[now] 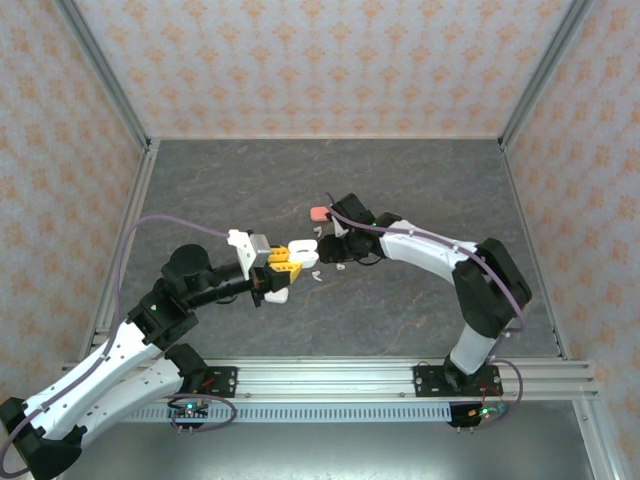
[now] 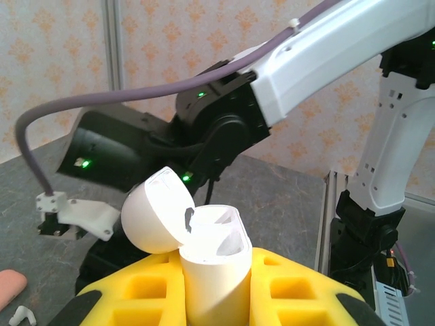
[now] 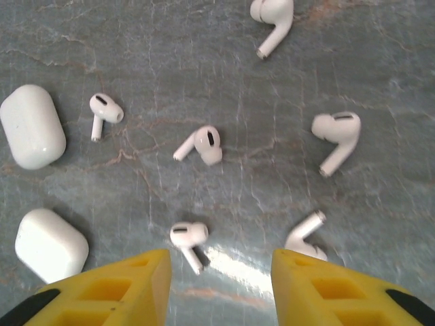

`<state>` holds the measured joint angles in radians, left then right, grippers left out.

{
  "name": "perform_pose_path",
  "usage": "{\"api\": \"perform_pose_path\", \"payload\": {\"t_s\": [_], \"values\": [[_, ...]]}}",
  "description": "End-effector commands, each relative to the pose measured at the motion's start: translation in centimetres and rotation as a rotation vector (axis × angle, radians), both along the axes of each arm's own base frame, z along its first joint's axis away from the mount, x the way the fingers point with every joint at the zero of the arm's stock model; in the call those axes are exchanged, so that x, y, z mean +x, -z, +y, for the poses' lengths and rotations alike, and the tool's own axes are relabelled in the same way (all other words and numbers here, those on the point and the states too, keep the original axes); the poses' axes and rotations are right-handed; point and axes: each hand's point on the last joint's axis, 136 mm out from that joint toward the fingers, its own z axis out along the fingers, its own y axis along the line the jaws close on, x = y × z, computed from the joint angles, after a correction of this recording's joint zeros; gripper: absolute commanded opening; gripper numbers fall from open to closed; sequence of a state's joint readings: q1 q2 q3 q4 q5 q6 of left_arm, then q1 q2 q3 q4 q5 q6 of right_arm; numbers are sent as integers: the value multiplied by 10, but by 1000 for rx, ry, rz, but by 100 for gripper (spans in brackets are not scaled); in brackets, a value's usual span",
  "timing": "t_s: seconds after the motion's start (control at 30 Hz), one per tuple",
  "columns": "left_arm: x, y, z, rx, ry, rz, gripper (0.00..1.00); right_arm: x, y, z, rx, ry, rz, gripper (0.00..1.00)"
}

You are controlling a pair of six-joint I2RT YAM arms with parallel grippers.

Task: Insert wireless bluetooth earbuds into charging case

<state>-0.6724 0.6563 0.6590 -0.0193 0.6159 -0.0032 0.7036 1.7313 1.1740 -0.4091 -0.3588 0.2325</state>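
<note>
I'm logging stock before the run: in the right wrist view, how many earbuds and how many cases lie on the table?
White earbuds: 6
White cases, closed: 2
Total: 8

Left gripper (image 2: 215, 288) clamps white case (image 2: 212, 261) (lid open).

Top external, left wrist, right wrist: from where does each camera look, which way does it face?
Top external: above, behind the bases, looking down on the table; left arm and right arm show.
Left wrist: on the left end effector, facing the right arm; it clamps an open white case.
Right wrist: on the open right end effector, looking down on white earbuds.
Shared: top external and left wrist show that case.
</note>
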Motion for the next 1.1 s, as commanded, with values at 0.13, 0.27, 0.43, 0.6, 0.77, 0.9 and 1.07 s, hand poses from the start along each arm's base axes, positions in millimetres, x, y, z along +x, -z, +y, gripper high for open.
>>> {"api": "perform_pose_path", "payload": {"t_s": [0.13,0.27,0.43,0.6,0.77,0.9,1.07], "values": [[-6,-4,2,-18,8,-1,0,5,19,31,-8,-70,21,42],[-6,-2,3,-15,6,0,0,-7,36,38,-13,-97,68,42],[-5,-1,2,-16,2,2,0,-14,46,44,-27,-131,84,42],[-5,-2,3,-18,0,1,0,-13,49,48,-31,-146,81,42],[-4,-2,3,-21,-3,-1,0,-12,52,52,-33,-175,78,42],[-4,-3,3,-22,-5,-1,0,-13,54,55,-29,-194,81,42],[-3,-1,3,-17,-10,2,0,-20,56,51,-40,-204,103,41]]}}
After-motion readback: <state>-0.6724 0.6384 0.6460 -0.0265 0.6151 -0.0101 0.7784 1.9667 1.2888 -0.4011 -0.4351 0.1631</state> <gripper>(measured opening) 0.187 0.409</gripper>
